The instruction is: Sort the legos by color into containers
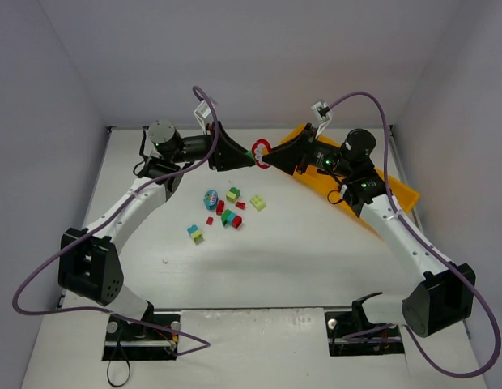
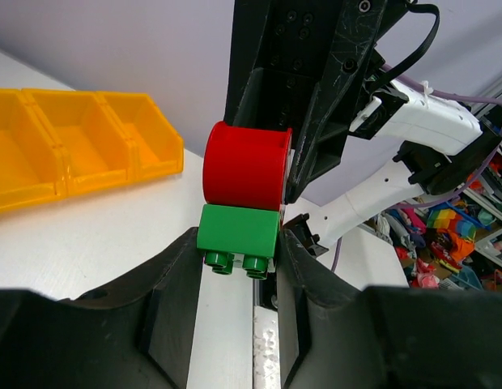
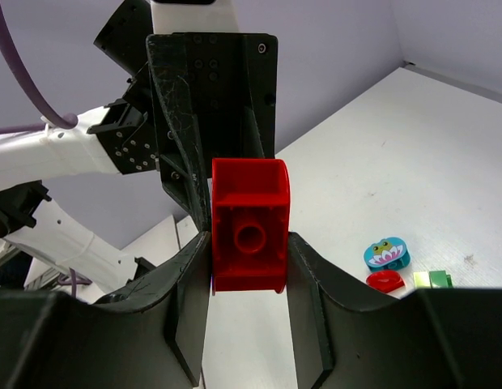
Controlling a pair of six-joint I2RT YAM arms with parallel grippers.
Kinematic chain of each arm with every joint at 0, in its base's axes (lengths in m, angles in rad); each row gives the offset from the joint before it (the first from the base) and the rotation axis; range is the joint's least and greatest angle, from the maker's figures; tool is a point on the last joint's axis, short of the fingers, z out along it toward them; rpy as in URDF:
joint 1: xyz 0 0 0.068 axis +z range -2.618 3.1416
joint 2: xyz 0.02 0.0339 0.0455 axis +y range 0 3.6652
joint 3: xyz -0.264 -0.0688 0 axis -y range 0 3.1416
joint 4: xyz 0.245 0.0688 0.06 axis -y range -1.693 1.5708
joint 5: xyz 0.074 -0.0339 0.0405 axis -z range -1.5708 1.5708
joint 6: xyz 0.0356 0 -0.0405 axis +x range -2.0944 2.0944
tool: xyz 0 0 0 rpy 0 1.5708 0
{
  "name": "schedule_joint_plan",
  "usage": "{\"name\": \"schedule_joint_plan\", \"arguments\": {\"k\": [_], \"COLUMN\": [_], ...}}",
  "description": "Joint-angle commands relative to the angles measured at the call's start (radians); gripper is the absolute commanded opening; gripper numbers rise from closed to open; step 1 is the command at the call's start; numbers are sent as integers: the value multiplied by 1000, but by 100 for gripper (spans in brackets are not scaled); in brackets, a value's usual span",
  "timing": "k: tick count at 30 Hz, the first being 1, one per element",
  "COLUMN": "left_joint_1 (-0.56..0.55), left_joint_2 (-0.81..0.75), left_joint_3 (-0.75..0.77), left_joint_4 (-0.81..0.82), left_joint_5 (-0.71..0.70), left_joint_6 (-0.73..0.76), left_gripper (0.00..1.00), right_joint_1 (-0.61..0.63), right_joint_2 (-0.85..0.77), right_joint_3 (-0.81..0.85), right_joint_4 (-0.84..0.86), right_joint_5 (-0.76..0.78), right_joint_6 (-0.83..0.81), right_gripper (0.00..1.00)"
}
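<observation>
My left gripper [image 1: 248,156] and right gripper [image 1: 272,154] meet tip to tip above the back middle of the table. In the left wrist view my left gripper [image 2: 239,243] is shut on a dark green brick [image 2: 239,232], studs facing the camera. A red brick [image 2: 245,166] sits right against the green one. In the right wrist view my right gripper [image 3: 249,247] is shut on that red brick [image 3: 250,235], which hides the green one. Several loose legos [image 1: 228,207] lie mid-table. The orange-yellow tray [image 1: 399,192] lies back right, partly under the right arm.
Three tray compartments [image 2: 73,146] show in the left wrist view, with nothing in them. A teal frog piece [image 3: 386,252], a red piece [image 3: 386,280] and a yellow-green brick [image 3: 433,279] lie below the right gripper. White walls enclose the table.
</observation>
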Motion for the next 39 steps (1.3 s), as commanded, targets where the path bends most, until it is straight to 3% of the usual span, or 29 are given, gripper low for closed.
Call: {"name": "schedule_joint_plan", "arguments": {"k": [1, 21, 24, 27, 29, 35, 39], "left_joint_1": [-6, 48, 55, 55, 54, 54, 51], "left_joint_2": [-17, -94, -117, -155, -181, -252, -302], "left_joint_3": [42, -98, -104, -69, -52, -67, -101], "left_joint_4": [70, 43, -63, -445, -602, -764, -809], "left_joint_5": [40, 83, 62, -22, -106, -281, -384], "left_joint_6": [-19, 31, 118, 336, 440, 491, 496], "left_gripper": [0, 0, 0, 0, 0, 0, 0], "right_joint_1": [-1, -200, -202, -200, -198, -182, -172], "right_joint_2": [-18, -8, 37, 90, 139, 310, 419], "right_joint_3": [-5, -1, 45, 67, 85, 148, 208], "right_joint_4": [87, 47, -71, -105, -108, -112, -112], "right_joint_5": [29, 35, 212, 405, 527, 772, 841], "right_joint_6": [-39, -116, -200, -237, -249, -272, -272], "right_gripper": [0, 0, 0, 0, 0, 0, 0]}}
